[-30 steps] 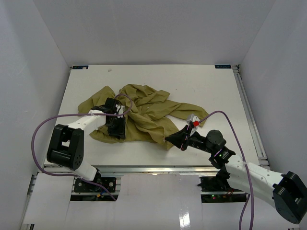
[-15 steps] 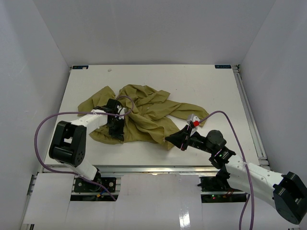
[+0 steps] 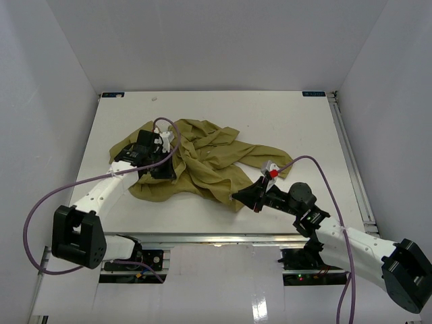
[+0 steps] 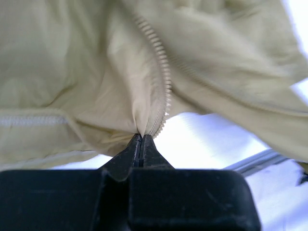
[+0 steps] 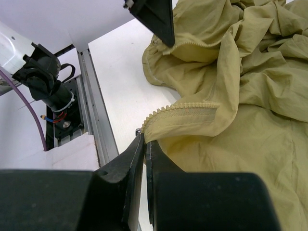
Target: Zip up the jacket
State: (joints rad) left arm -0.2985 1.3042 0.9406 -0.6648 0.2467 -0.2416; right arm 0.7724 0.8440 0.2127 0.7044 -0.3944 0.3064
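Within 1 second the jacket on the table is drawn rearward by the left gripper, clamped on zipper tape, while a zipper end is pinched by the right gripper, so alignment is judged underway.

Left gripper pinching jacket fabric beside zipper teeth, lifted

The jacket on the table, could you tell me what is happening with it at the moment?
Both arms are working on the crumpled jacket on the table. The left gripper is shut on a fold beside one row of zipper teeth, lifting it a little. The right gripper pinches the end of the other row at the jacket's near edge. The two rows are apart, so zipping has not started yet.
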